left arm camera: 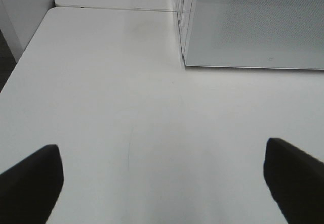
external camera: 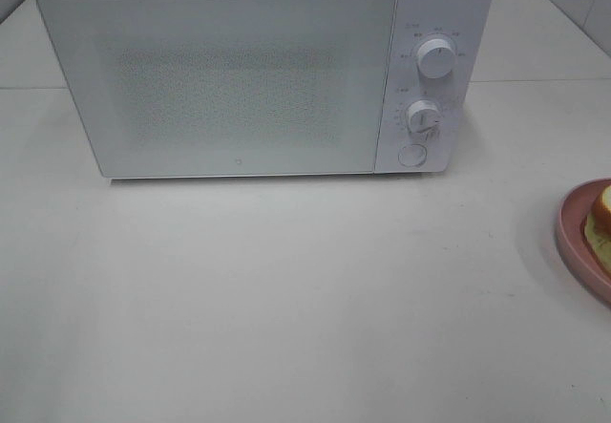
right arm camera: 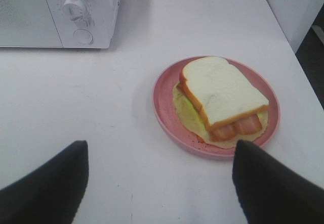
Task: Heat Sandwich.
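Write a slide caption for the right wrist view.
Open right gripper above table, facing sandwich on pink plate.

High exterior camera looks steeply down on the microwave (external camera: 243,74) front and the table (external camera: 286,299); plate (external camera: 580,237) cut off at its right edge. Left wrist camera sits low over the table, facing forward past its fingertips (left arm camera: 30,183) to the microwave's door corner ahead. Right wrist camera, also low, faces the plate just ahead of its fingertips (right arm camera: 50,188), dials (right arm camera: 75,7) beyond. All three share the microwave and table.
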`<state>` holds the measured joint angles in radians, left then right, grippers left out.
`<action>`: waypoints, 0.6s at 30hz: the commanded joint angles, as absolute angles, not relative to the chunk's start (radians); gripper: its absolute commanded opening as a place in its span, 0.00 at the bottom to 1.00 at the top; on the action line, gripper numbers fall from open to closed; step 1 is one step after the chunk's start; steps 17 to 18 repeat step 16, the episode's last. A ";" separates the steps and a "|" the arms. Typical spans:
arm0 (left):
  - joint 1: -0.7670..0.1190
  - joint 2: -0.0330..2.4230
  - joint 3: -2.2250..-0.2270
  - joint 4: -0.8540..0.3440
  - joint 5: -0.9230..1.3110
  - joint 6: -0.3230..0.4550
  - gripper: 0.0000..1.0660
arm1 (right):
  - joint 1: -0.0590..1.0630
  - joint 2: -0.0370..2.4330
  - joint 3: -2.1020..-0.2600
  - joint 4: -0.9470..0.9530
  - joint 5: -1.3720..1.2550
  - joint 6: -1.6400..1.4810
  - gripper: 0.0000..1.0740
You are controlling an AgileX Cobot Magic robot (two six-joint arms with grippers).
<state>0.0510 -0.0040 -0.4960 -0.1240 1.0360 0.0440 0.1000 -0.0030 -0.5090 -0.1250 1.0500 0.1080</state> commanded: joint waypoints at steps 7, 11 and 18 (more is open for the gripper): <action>0.044 -0.033 -0.494 -0.125 1.034 0.036 0.95 | 0.092 -0.029 -0.504 -0.123 1.042 0.101 0.71; 0.044 -0.033 -0.494 -0.125 1.034 0.036 0.95 | 0.092 -0.029 -0.504 -0.123 1.042 0.101 0.71; 0.044 -0.033 -0.494 -0.125 1.034 0.036 0.95 | 0.092 -0.029 -0.504 -0.123 1.042 0.100 0.71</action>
